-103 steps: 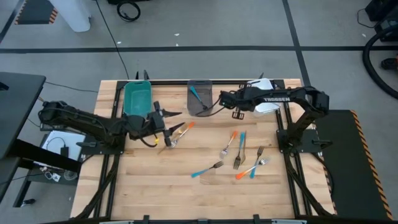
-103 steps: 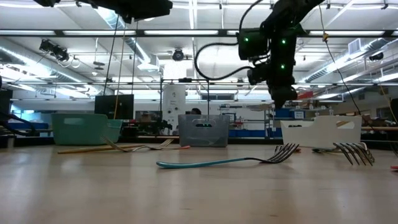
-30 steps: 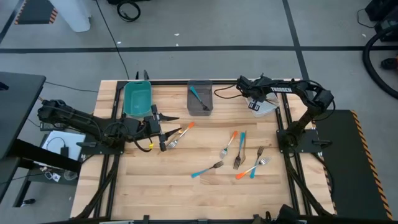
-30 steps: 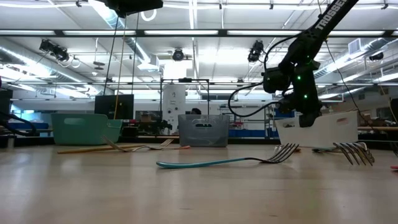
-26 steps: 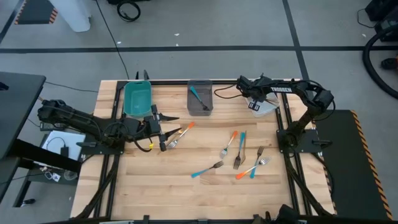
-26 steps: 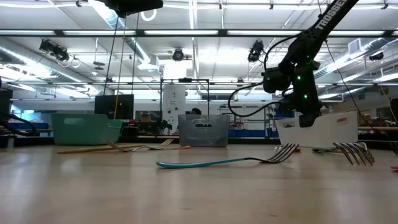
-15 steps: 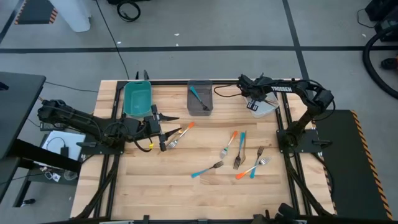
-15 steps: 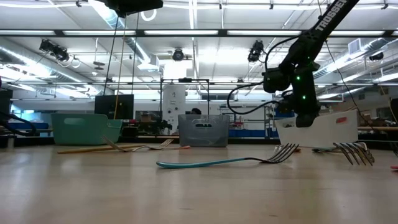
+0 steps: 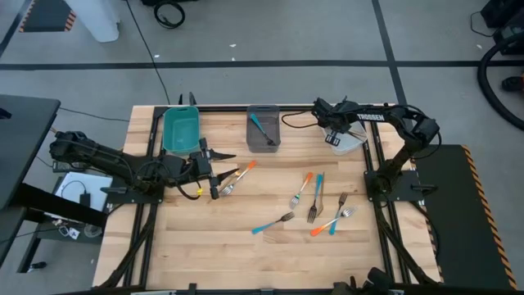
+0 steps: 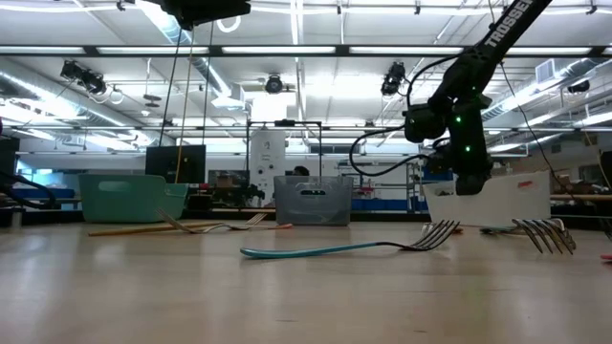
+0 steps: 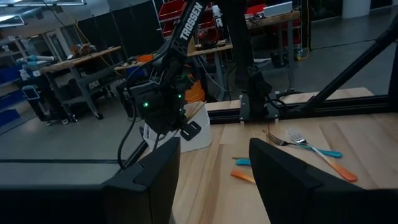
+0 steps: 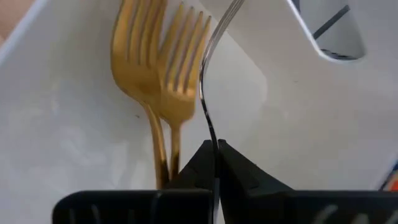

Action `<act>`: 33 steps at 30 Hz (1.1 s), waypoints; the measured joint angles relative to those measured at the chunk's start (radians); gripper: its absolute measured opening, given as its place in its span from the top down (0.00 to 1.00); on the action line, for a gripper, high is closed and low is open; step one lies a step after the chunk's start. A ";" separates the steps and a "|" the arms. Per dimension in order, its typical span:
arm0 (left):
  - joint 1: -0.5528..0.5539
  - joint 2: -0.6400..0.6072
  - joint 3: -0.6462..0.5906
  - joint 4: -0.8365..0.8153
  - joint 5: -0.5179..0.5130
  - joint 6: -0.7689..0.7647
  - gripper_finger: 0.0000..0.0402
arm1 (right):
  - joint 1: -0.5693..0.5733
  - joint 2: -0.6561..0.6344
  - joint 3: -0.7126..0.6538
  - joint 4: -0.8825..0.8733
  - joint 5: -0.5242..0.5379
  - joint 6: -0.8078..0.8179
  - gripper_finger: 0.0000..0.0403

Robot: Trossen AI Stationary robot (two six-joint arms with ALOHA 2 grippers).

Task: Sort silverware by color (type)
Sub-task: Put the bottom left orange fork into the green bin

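Several forks with orange, blue or golden handles point(image 9: 318, 203) lie flat on the wooden table's middle. Two more point(image 9: 235, 174) lie just past my left gripper point(image 9: 214, 174), which hovers above the table, level and open point(image 11: 211, 146) with nothing between its fingers. My right gripper point(image 9: 331, 136) slants down into the white bin point(image 9: 354, 141) at the far right, shut on a thin fork point(image 12: 211, 74) seen edge-on. Two golden forks point(image 12: 155, 74) lie on the bin's floor. A blue-handled fork point(image 9: 260, 127) lies in the grey bin point(image 9: 262, 141). My right gripper pinches the fork between its two fingertips point(image 12: 202, 158), just below the silvery curved neck point(image 12: 208, 121). The fingers come slanting down from above and hide the handle. The fork's tine end rises away from the fingers over the bin's floor, next to the two golden forks.
A teal bin point(image 9: 181, 129) stands at the far left, the grey bin in the far middle. A blue-handled fork point(image 10: 335, 249) lies nearest the table's front. Black frame rails point(image 9: 372, 176) run along both sides of the table.
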 joint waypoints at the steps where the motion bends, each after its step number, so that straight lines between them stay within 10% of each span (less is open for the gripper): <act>1: 0.000 0.000 0.000 0.000 0.000 -0.001 0.50 | 0.000 0.001 0.007 -0.011 0.007 0.002 0.97; 33: 0.000 0.001 0.000 -0.236 -0.001 -0.145 0.50 | 0.037 -0.001 0.140 -0.220 -0.085 0.074 0.97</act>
